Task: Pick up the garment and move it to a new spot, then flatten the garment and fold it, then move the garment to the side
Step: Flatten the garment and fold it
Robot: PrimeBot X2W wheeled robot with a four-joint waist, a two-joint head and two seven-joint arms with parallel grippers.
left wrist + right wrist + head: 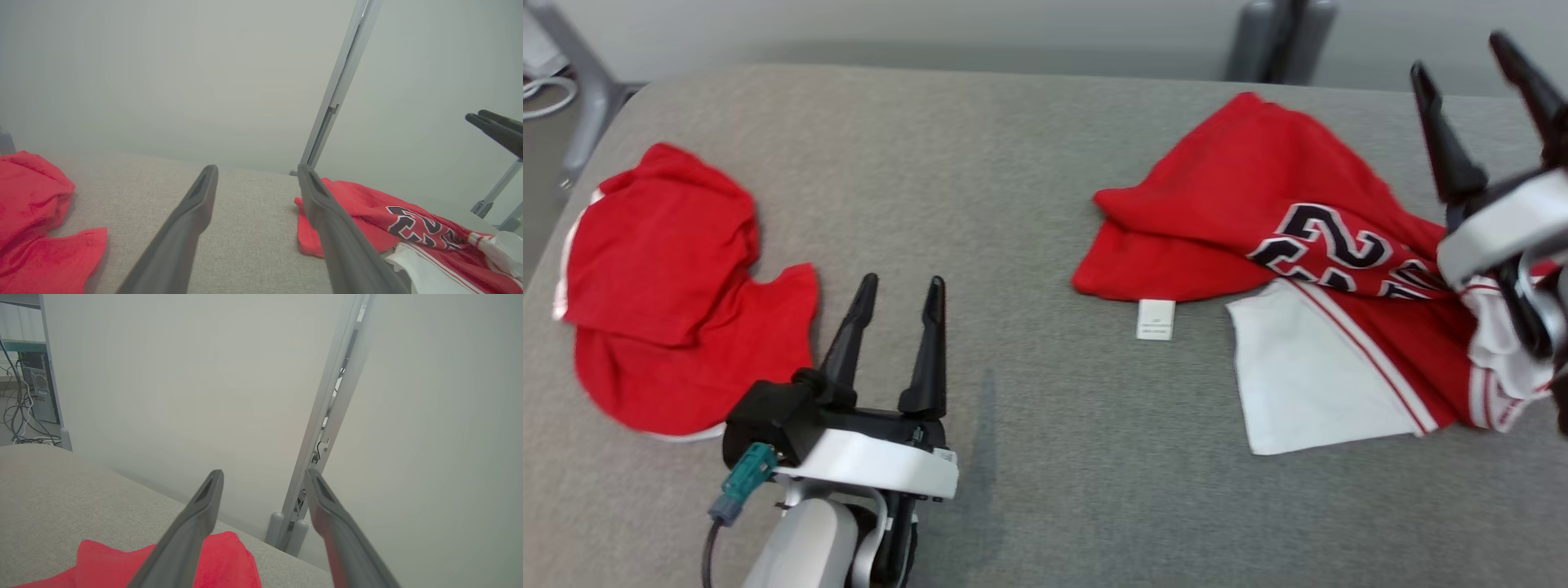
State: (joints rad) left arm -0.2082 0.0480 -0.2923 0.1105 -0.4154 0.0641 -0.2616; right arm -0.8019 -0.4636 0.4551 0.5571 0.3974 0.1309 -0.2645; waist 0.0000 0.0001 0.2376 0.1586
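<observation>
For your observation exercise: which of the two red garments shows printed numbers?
The jersey on the robot's right, with white panels; the left garment bears none.

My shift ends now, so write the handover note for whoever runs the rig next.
Left gripper: open, empty, above the table between the two garments.
Right gripper: open, empty, raised over the right end of the jersey.
Jersey: crumpled, table's right side. Plain red garment: bunched at left.
Done: no flattening or folding shows.
Left: flatten, fold, move aside.
</observation>
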